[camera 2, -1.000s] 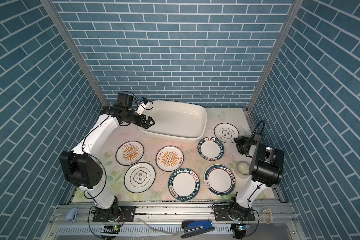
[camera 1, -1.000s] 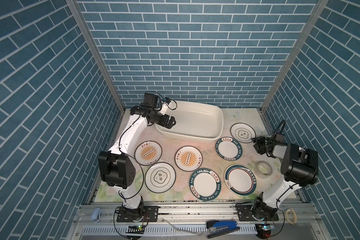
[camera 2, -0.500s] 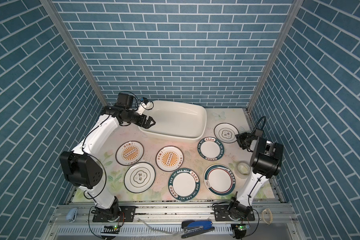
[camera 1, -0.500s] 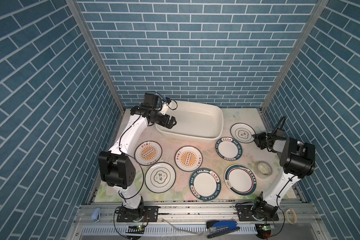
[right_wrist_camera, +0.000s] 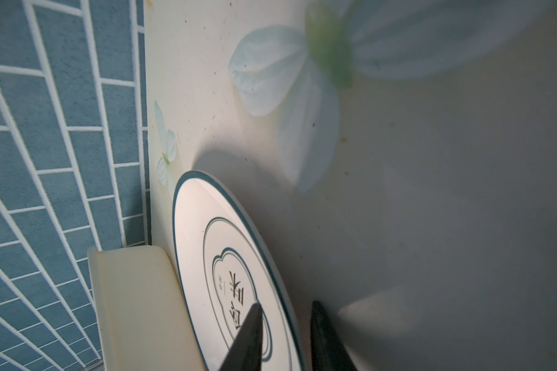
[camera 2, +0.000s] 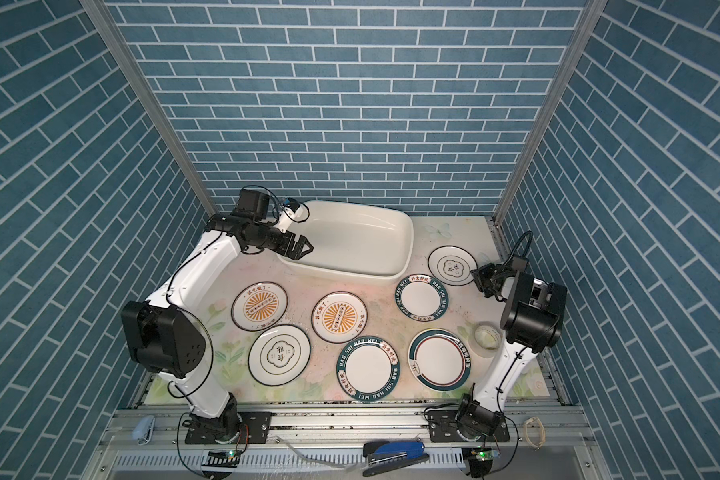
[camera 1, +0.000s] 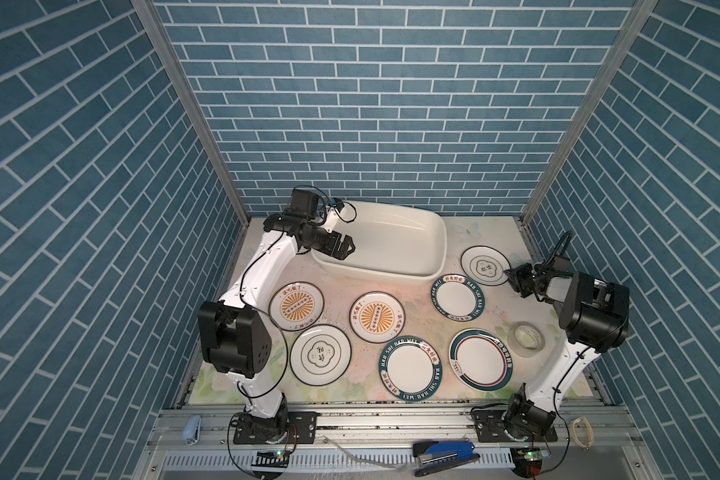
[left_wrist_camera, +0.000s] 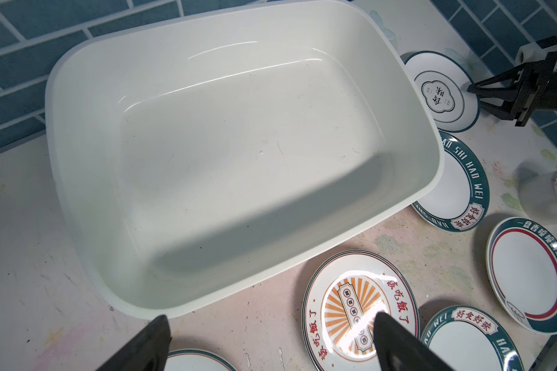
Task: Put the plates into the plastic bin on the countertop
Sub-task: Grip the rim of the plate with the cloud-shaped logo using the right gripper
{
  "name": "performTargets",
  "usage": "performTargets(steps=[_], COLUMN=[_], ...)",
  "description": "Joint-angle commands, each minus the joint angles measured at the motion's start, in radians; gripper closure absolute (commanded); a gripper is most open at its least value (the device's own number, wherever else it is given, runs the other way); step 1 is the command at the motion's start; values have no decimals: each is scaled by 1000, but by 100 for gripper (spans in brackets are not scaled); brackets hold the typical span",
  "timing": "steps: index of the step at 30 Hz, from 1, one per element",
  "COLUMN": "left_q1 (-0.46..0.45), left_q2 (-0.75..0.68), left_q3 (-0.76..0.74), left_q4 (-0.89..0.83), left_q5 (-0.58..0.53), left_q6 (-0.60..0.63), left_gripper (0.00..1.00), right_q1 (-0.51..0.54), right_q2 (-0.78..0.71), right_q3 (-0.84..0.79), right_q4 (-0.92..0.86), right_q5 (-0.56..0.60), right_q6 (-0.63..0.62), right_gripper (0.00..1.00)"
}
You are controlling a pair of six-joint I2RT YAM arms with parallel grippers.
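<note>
Broadly, the pale, flower-printed tabletop [camera 1: 333, 291] carries everything. At its far side sits the large cream-white rounded-rectangular plastic bin [camera 1: 391, 216], open side up. Its long axis runs across both top views, roughly along the back wall, with the right end swung a little nearer. Its bare floor shows in the left wrist view.

Seven round white plates lie flat and face up on the tabletop, all outside the bin:
- Two with orange sunburst centres [camera 1: 296, 306] [camera 1: 377, 317].
- Two with dark-green lettered bands [camera 1: 457, 297] [camera 1: 410, 374].
- One with green and red rings [camera 1: 480, 359].
- Two thin-rimmed with a clover emblem [camera 1: 321, 360] [camera 1: 485, 266], the second just beside the bin's right end.

A small pale tape roll [camera 1: 526, 338] lies flat near the right arm, hole upward.

The left tool [camera 1: 347, 249] hangs over the bin's near left corner, jaws spread wide and holding nothing. The right tool [right_wrist_camera: 285, 305] points at the far clover plate's right edge. Its jaws are narrow and straddle the rim, one finger [right_wrist_camera: 248, 334] over the plate's face. Whether they pinch it I cannot tell.
</note>
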Motion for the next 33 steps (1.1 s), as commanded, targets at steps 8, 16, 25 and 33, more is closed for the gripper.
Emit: performTargets(steps=[8,16,25,33], left_q1=[-11,-16,-19,-19], left_q2=[-35,-42,-51,-52], left_q3=[-17,-16,-9,20], left_q4=[8,5,3,-6], left_q5=[17,16,11,6], left_q6=[-8,-7,-4,-14], left_gripper=[0,1,0,0], right_q1=[1,1,1,1], right_q2=[66,59,-2,-86], right_q3=[-21,-30,-48,-49], right_q4=[-98,-69,-6,35], right_q5=[23,9,-7,-24], right_q6=[-42,-42,-32,23], right_gripper=[87,99,100,100])
